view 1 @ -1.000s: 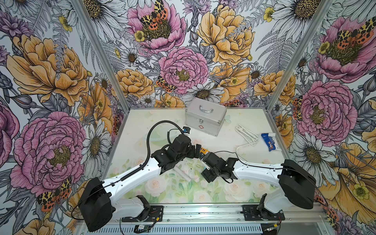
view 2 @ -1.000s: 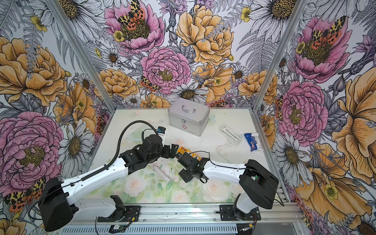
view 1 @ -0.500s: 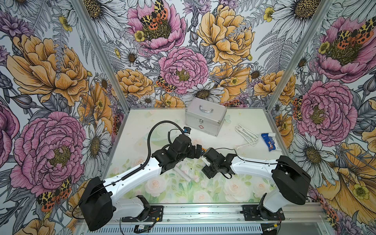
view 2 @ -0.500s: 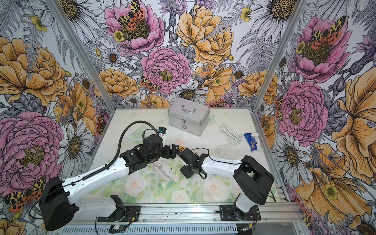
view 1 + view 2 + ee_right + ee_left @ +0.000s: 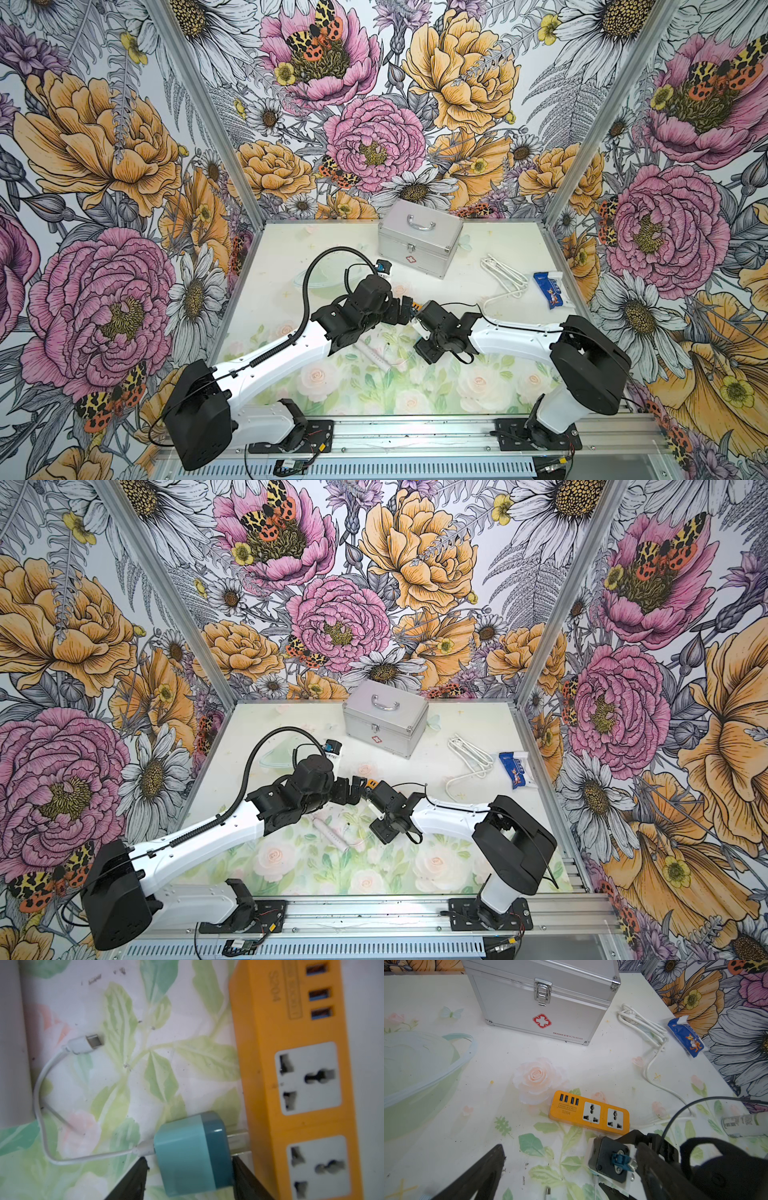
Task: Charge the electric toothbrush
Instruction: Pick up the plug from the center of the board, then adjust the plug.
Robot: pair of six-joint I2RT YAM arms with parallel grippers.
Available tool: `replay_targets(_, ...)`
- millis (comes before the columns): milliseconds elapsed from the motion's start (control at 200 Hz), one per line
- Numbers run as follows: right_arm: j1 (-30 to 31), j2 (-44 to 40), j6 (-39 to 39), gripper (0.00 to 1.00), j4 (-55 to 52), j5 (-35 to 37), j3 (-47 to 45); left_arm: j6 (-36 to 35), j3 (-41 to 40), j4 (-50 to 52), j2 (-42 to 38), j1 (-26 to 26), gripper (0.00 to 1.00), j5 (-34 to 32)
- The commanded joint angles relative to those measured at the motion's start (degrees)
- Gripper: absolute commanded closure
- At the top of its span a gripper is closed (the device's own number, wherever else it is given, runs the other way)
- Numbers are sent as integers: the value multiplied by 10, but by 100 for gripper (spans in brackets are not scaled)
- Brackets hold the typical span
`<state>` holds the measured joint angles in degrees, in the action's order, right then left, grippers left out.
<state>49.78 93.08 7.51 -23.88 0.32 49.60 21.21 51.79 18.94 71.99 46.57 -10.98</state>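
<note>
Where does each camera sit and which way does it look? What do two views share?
Top views: high at the front, looking down at the table; left arm and right arm show.
Left wrist: low, facing the orange power strip and silver case; both left gripper fingers show.
Right wrist: close, down on the teal charger between right gripper fingers.
Both wrist views share the strip.

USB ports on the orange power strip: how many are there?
4 USB ports, side by side in one row at the end of the orange power strip, next to its two mains sockets. None appears hidden.
</note>
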Motion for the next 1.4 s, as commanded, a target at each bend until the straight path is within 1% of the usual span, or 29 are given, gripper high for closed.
replay_targets(0, -5, 12, 1, 41, 7, -7, 16, -10, 9, -15, 7, -7, 1, 11)
replay_targets(80, -5, 15, 2, 44, 8, -3, 18, -10, 9, -15, 8, -6, 1, 11)
replay_targets(160, -5, 17, 4, 51, 7, 6, 20, -11, 9, -15, 9, -7, 1, 11)
replay_targets(215, -5, 17, 4, 59, 7, 5, 22, -13, 9, -16, 9, -7, 1, 11)
replay_targets(335, -6, 6, 5, 67, 6, -4, 22, -20, 6, -20, 8, -8, 1, 10)
replay_targets(485, -14, -21, 7, 68, -5, -39, 20, -49, -3, -45, 0, -7, 1, 28)
replay_targets(655, -40, -64, 12, 68, -26, -110, 21, -108, -35, -115, -15, -7, 1, 62)
replay_targets(676, -58, -70, 11, 68, -29, -119, 22, -114, -37, -120, -15, -7, 1, 66)
replay_targets(796, -84, -96, 1, 67, -56, -173, 32, -155, -50, -142, -10, -7, 2, 88)
replay_targets(841, -92, -102, -1, 66, -64, -192, 37, -179, -60, -156, -10, -6, 3, 97)
replay_targets(921, -104, -111, 1, 66, -72, -224, 43, -231, -86, -194, -17, 2, 5, 90)
replay_targets(1006, -110, -118, 5, 66, -82, -243, 48, -301, -104, -221, -31, 7, 5, 105)
replay_targets(1091, -112, -125, 12, 66, -85, -259, 48, -365, -109, -225, -47, 1, 4, 116)
replay_targets(1146, -112, -130, 14, 65, -85, -269, 46, -394, -104, -222, -54, -13, 4, 128)
replay_targets(1196, -113, -135, 17, 65, -86, -275, 42, -414, -95, -210, -57, -31, 4, 154)
replay_targets(1301, -113, -151, 24, 65, -87, -285, 36, -467, -82, -186, -57, -61, 5, 185)
replay_targets(1396, -113, -165, 29, 64, -87, -294, 34, -535, -72, -155, -51, -86, 5, 246)
